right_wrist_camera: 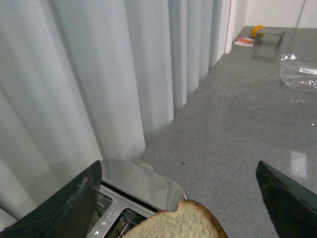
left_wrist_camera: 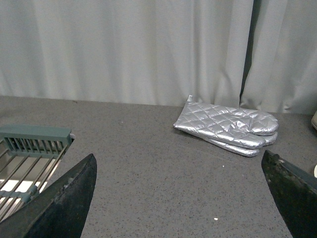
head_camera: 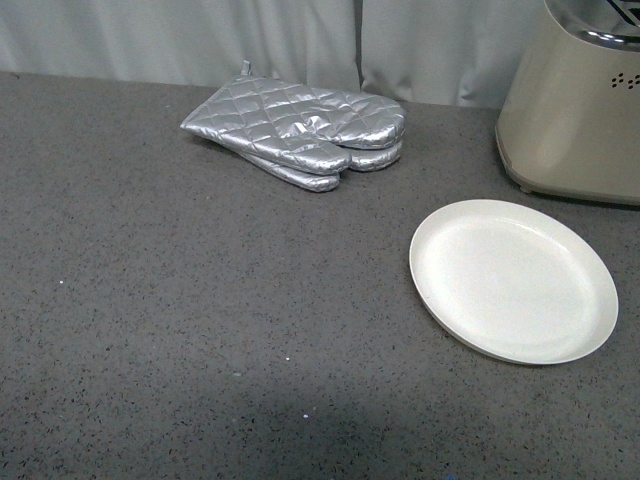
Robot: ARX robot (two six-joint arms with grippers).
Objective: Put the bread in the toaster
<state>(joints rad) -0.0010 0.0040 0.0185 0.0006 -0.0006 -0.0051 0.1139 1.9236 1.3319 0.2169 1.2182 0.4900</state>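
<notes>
While the plate (head_camera: 513,279) is lying bare beside the toaster (head_camera: 575,105) in front view, left fingers (left_wrist_camera: 64,198) are idling spread over the worktop (left_wrist_camera: 148,163). Right wrist view: bread (right_wrist_camera: 181,223) is standing in a toaster (right_wrist_camera: 136,191) slot; right fingers (right_wrist_camera: 69,203) are looking spread, not gripping it.

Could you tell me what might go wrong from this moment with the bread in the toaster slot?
The bread sits at the frame edge of the right wrist view, in the toaster slot, with no grip on it; if misaligned, it could catch on the chrome top instead of going further down. If it slips, it may miss the plate and land on the counter.
</notes>
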